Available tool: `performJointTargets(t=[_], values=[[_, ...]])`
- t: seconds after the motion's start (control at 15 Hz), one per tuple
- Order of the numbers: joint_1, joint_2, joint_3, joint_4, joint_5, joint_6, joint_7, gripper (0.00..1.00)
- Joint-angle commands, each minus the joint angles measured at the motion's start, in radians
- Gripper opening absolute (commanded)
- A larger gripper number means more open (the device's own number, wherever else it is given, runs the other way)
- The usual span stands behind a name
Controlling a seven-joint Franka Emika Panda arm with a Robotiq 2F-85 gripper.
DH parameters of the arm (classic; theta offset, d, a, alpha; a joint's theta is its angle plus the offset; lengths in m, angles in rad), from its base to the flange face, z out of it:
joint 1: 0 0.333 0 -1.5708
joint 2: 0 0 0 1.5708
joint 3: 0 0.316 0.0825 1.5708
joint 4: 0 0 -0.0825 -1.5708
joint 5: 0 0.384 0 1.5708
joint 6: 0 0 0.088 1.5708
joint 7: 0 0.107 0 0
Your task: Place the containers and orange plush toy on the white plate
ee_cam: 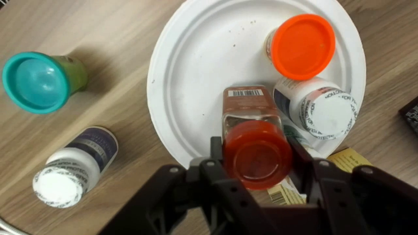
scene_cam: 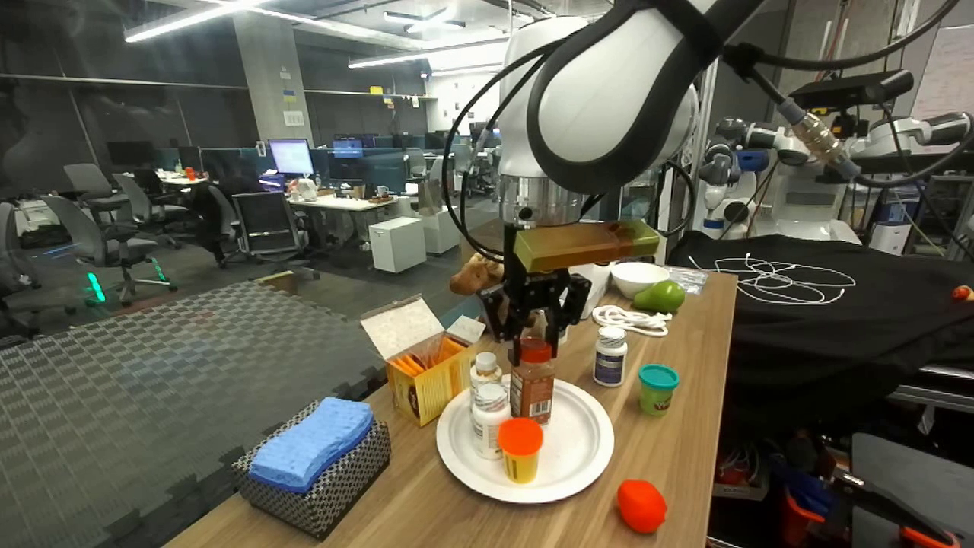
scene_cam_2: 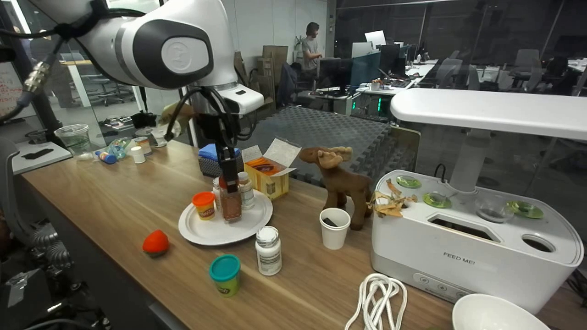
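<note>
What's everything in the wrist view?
table: 1, brown, underneath
plate: 1, white, on table
specks: several, brownish, on plate
orange tub: 1, orange lid, on plate
white bottles: 2, white, on plate, one partly hidden
red-capped bottle: 1, reddish, in gripper
pill bottle: 1, white, lower left
teal-lidded jar: 1, teal, upper left
yellow box: 1, yellow, lower right
patterned box: 1, black, right edge
rope: 1, white, bottom left
gripper: 1, black, bottom centre

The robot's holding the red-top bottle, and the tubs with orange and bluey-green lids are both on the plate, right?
Not quite: the teal-lidded tub is on the table beside the plate, as the wrist view shows. The gripper does hold the red-lidded bottle, and the orange-lidded tub is on the plate.
</note>
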Motion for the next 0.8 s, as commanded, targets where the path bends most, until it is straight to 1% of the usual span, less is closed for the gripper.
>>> performJointTargets(t=[0.0,0.2,0.4,0.73], values=[[0.009,-0.05,0.017,-0.051,0.008,0.017,0.034,0.25],[0.015,-0.047,0.026,-0.063,0.004,0.039,0.057,0.25],[0.027,-0.041,0.024,-0.075,-0.021,0.101,0.107,0.25],[0.041,-0.037,0.022,-0.087,-0.056,0.145,0.129,0.25]])
